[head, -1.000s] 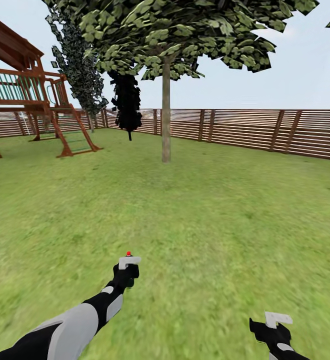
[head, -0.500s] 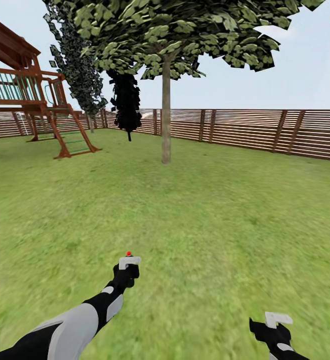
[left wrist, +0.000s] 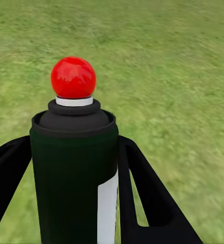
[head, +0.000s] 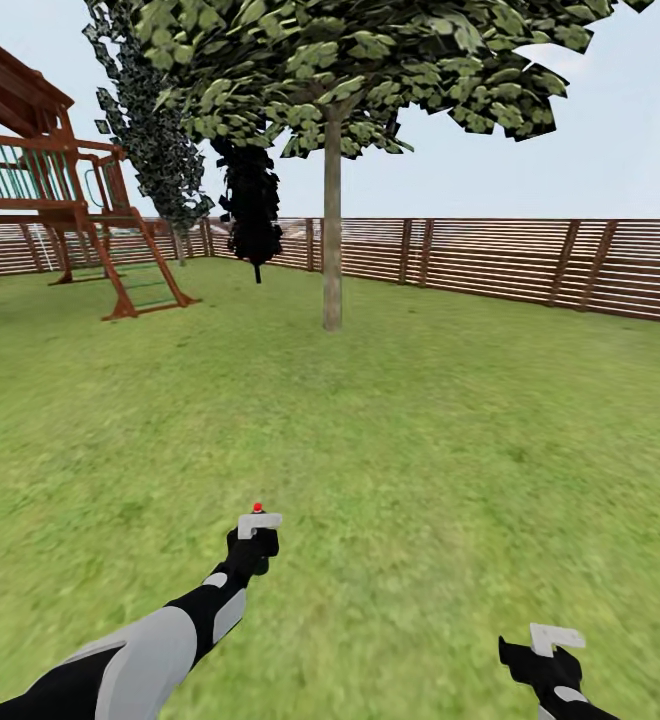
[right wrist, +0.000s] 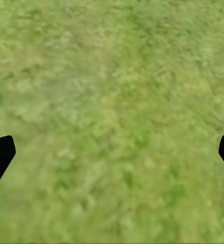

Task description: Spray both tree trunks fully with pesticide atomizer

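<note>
My left gripper (head: 257,537) is shut on the pesticide atomizer (left wrist: 74,173), a dark bottle with a white label strip and a red ball on top. It is held upright low over the lawn, with a black finger on each side of the body. In the head view its red top (head: 258,508) pokes up above the gripper. One tree stands straight ahead across the grass, its bare grey-brown trunk (head: 332,240) rising to a broad leafy canopy (head: 360,70). The second tree is out of view. My right gripper (head: 548,645) hangs open over bare grass, its fingertips (right wrist: 0,155) far apart.
A wooden play tower (head: 60,200) stands at the far left. A brown slat fence (head: 490,262) runs along the back of the lawn (head: 420,430). Two narrow dark cypress-like trees (head: 250,200) rise near the fence, left of the trunk.
The whole view has crept forward: the tower has slid left and the trunk at the right edge has left the picture. Both arms hold the same pose.
</note>
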